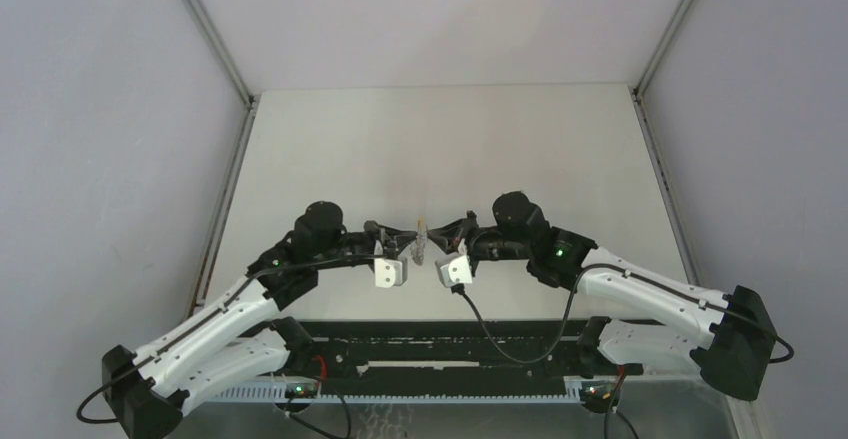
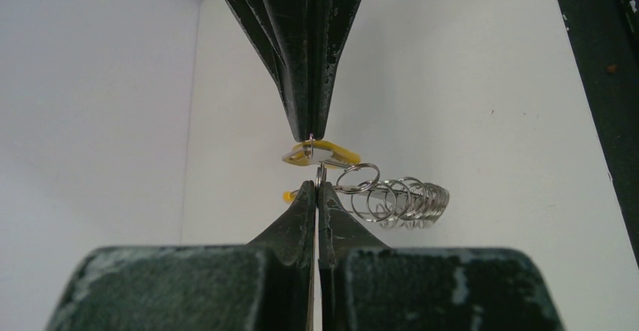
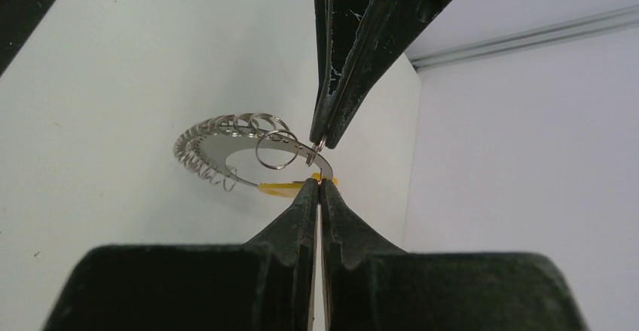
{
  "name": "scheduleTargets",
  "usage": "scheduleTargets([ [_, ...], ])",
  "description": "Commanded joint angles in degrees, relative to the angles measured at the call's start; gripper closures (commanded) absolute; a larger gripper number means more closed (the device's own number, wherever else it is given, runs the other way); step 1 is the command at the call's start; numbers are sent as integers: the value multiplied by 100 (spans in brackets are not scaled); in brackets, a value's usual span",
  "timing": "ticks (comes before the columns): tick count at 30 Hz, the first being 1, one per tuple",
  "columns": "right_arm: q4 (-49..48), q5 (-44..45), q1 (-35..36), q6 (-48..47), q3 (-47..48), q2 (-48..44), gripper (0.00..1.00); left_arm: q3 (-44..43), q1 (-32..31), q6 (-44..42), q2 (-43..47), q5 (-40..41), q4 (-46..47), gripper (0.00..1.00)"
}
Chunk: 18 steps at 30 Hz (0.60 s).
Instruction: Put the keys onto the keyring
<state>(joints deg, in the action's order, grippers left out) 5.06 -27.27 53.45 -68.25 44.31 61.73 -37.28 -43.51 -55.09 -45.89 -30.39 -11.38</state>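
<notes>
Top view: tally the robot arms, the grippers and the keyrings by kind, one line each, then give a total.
Arms: 2, left arm and right arm
Grippers: 2, left gripper and right gripper, both shut
Keyring: 1, pinched between them
Total: 5

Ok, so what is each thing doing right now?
The keyring, pinched between both tools, seemingly lifted off the table.
The little rings, strung on the keyring, bunched together.
The left tool, shut on the keyring.
The right tool, shut on the keyring too, tip to tip with the left tool.
</notes>
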Motion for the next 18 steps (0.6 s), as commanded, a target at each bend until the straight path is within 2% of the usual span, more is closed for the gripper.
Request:
scheduleTargets([
  [1,-182,-27,84,-79,166,-13,100,-204,-29,-16,21,-192,200,100],
  [8,-33,36,91,-36,214,49,100,-15,9,213,136,-192,577,100],
  [14,113,150,78,126,242,-37,100,317,409,987,233,-768,1400,100],
  [18,65,-2,51,289,211,-158,100,361,517,1195,171,-873,1551,100],
])
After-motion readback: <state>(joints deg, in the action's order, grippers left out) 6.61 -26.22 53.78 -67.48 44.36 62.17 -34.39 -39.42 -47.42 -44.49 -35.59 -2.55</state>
